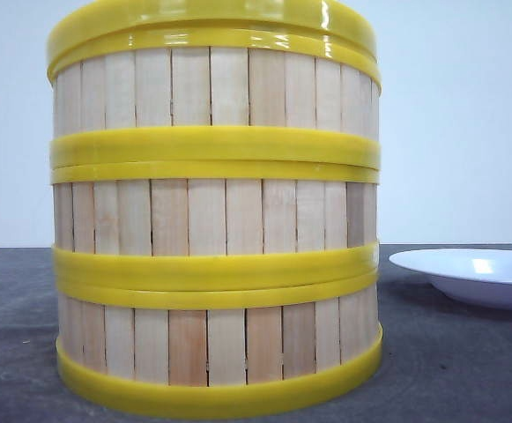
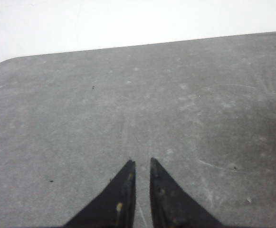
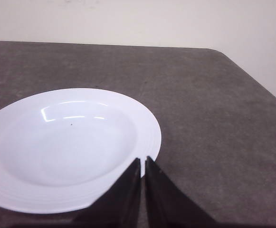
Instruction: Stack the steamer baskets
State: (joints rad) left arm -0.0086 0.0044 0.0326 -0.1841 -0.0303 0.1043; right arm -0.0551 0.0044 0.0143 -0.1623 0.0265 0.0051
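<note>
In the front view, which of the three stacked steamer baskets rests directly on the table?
The bottom basket: its lower yellow rim sits on the grey table. The middle basket and the top basket each rest on the one beneath.

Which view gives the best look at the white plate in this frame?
The right wrist view: the white plate shows almost whole, its empty bowl and smooth rim clear, just beyond the right gripper. The front view catches only its edge to the right of the steamer baskets. The left wrist view shows only table.
</note>
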